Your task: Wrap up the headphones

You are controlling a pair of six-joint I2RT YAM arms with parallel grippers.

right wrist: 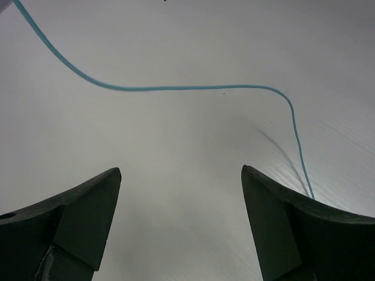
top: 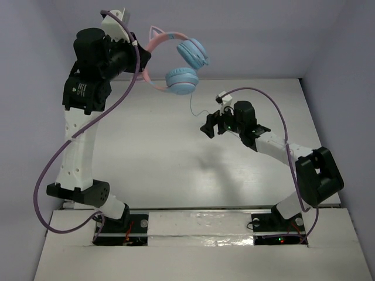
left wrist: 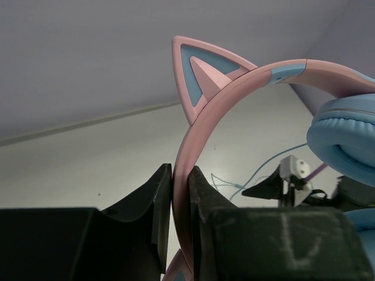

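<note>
High at the back, left arm: you are holding it reared up, left gripper pinching the pink headband.
Right arm: you are reaching low over the table, right gripper spread wide, grasping nothing.
Headphones: hanging in the air, light-blue cable dangling toward the right gripper.

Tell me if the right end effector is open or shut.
Open. The right end effector has its fingers wide apart, with the cable lying ahead, ungrasped.

We see our left gripper clamped on the thin pink plastic headband of the cat-ear headphones. A pointed pink ear with blue inset stands above. A padded light-blue ear cup sits at right, with the thin light-blue cable beyond.
</note>
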